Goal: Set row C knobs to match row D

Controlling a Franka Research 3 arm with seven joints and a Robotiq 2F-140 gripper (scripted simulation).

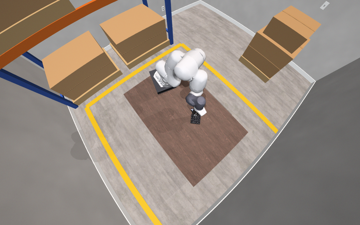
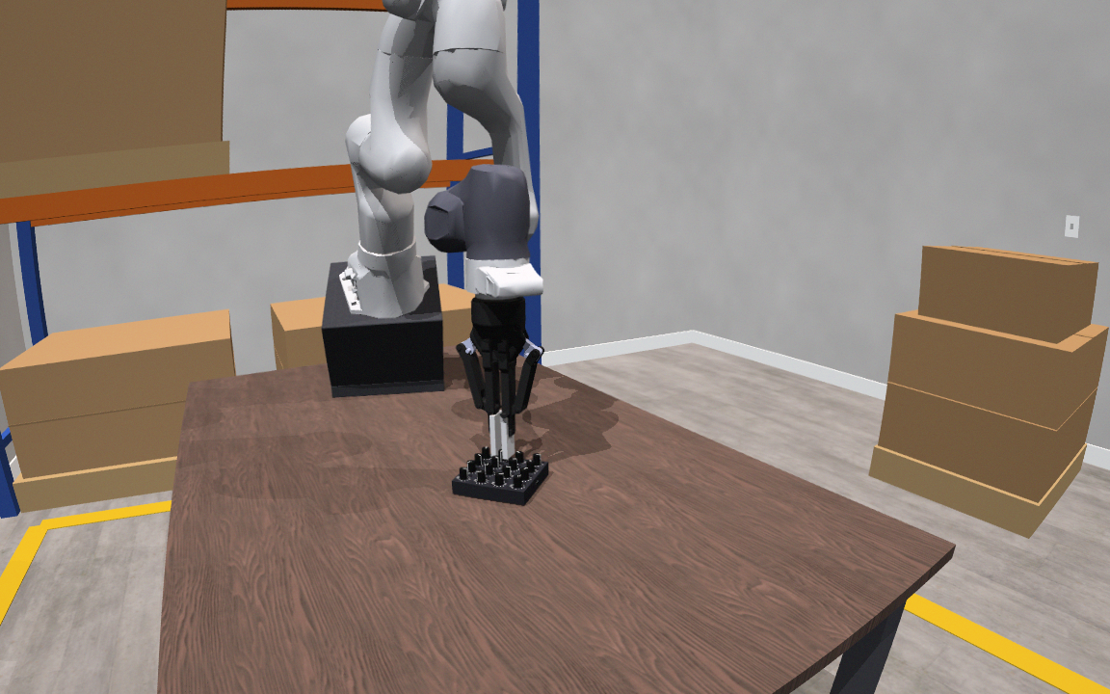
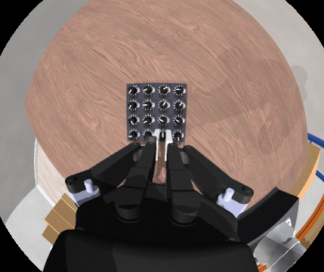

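Observation:
The dark knob box stands flat on the table. My gripper points down with its light fingertips on both sides of knob C1, shut on it. C1's line is hidden between them. Names appear toward the right in the wrist view, so row C is the third column. C2 points upper left, C3 and C4 upper right. D1 points down, D2 upper left, D3 upper right, D4 left.
Knob B1 is close beside the left finger and partly covered. The brown table extends around the box. The arm's black base stands at the table's far edge. Cartons and shelving stand beyond the table.

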